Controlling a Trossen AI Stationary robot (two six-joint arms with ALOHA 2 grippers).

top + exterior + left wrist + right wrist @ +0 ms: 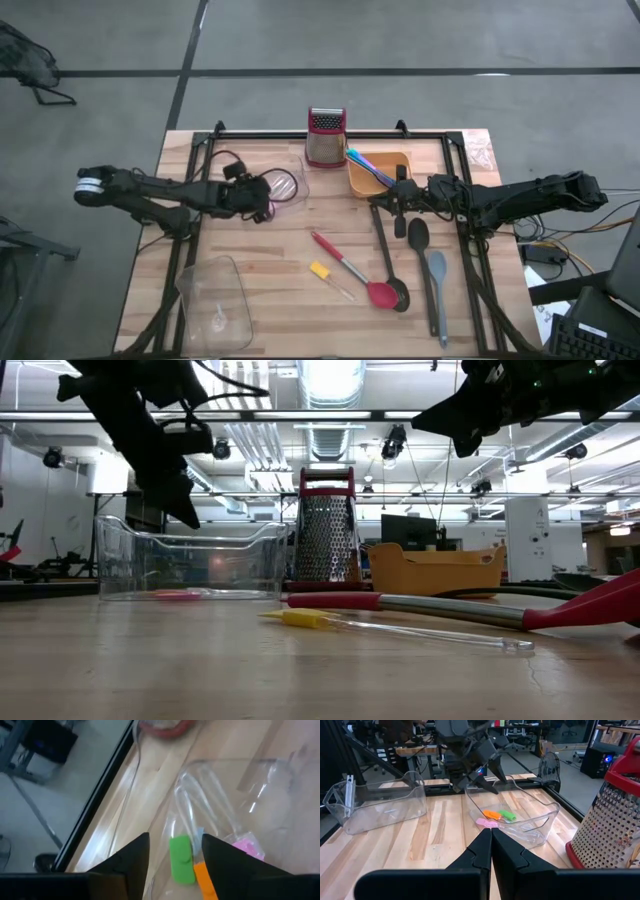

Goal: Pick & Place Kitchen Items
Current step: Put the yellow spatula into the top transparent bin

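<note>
A clear tub [288, 186] stands left of centre on the table. In it lie a green piece [182, 859], an orange piece [204, 877] and a pink piece [245, 847]. My left gripper [175, 840] hangs open and empty just above the tub's left end [482, 782]. My right gripper [491, 832] is shut and empty, raised beside the orange tray [395, 160], which holds thin blue and purple sticks [362, 160]. On the table lie a red-pink spatula [348, 270], a yellow piece on a clear stick [322, 272], two black spoons [385, 250] and a grey spatula [437, 290].
A steel box grater with a red top [325, 135] stands at the far middle, next to the tray. A second clear tub [215, 300] sits at the near left. Black frame rails [300, 133] run along the table's far edge and sides.
</note>
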